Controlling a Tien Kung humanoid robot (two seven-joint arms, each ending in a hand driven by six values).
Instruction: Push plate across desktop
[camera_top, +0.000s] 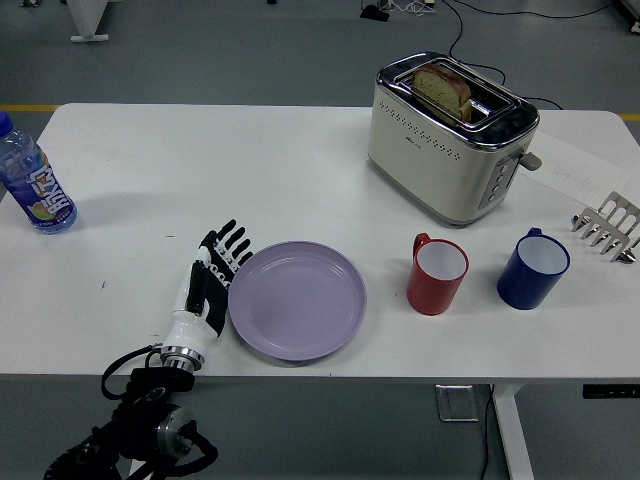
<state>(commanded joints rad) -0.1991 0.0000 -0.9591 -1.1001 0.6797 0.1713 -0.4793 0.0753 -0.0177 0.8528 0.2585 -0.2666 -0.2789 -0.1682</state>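
the left hand (212, 282), fingers spread flat against the left rim of the purple plate (298, 300) near the surface's front edge, should push low and level, stopping before the red mug (437, 273).

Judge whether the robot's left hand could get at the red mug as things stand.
Probably not directly: the purple plate lies between the left hand and the red mug, so the hand would have to pass over it.

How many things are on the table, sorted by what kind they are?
Plates: 1, the purple plate
Mugs: 2, the red mug and the blue mug
Toasters: 1, the toaster
Bottles: 1, the water bottle
Racks: 1, the toast rack
Total: 6
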